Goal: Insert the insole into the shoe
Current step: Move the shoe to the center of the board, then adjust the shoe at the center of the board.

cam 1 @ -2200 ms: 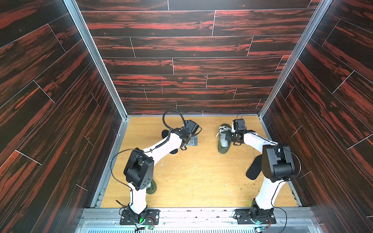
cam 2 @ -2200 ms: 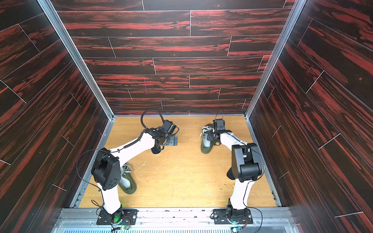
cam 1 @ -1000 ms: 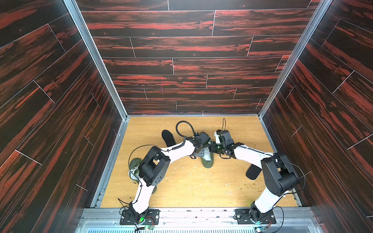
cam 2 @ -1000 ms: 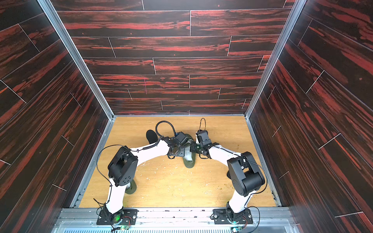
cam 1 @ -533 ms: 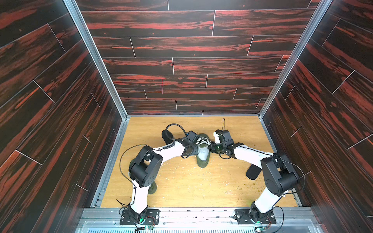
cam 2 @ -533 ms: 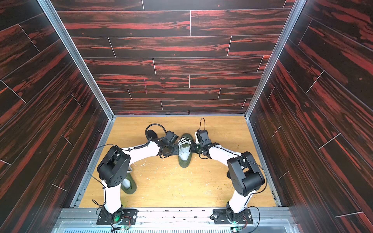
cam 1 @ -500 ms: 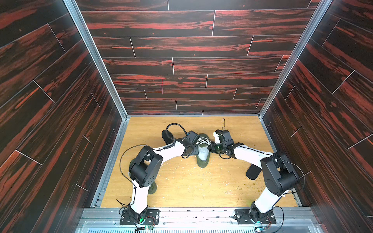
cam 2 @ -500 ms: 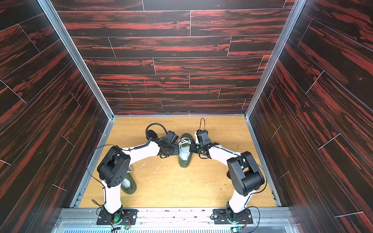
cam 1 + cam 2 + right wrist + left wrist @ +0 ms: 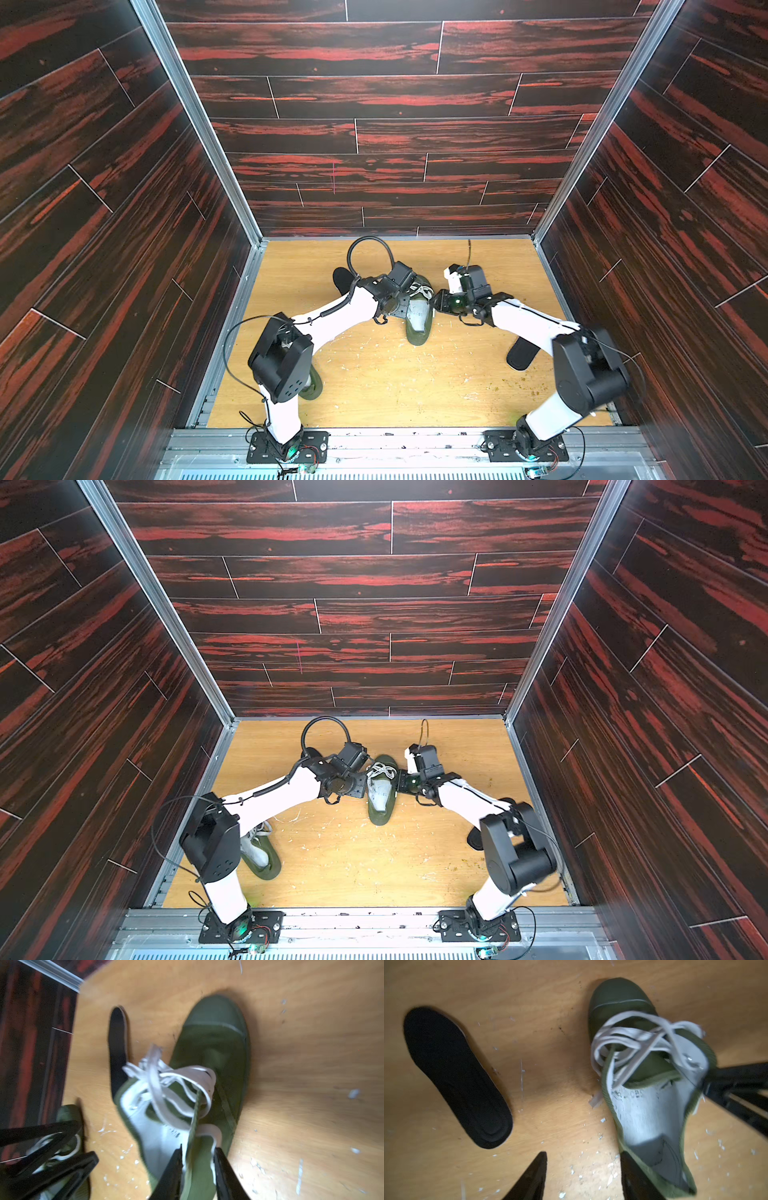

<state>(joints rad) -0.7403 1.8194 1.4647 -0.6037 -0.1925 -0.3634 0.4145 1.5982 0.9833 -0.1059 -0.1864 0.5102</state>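
Shoe has been hauled from the right side of the table to the middle since a couple secs back, and the left arm's swung in to meet it. Toe's toward the back wall, laces loose over the throat, and the grey footbed's bare, so nothing's in yet. Right gripper has its jaws partway apart either side of the collar wall; it's too blurred to call whether it's pinching or letting go. Left gripper gapes wide and empty, one finger right by the heel rim. Insole lies flat beside the shoe, not touching. It looks thin, light, floppy foam, prob. awkward to get under while flat. Best bet is a pinch at the heel end so the toe end leads in. Canvas collar's soft and likely folds shut w/o a hold, and those laces could snag. Left wrist cam gives the whole insole; in both top views the arm hides most of it. Top views add a second insole by the right forearm, outside both wrist cams, plus a second shoe by the left arm's base.
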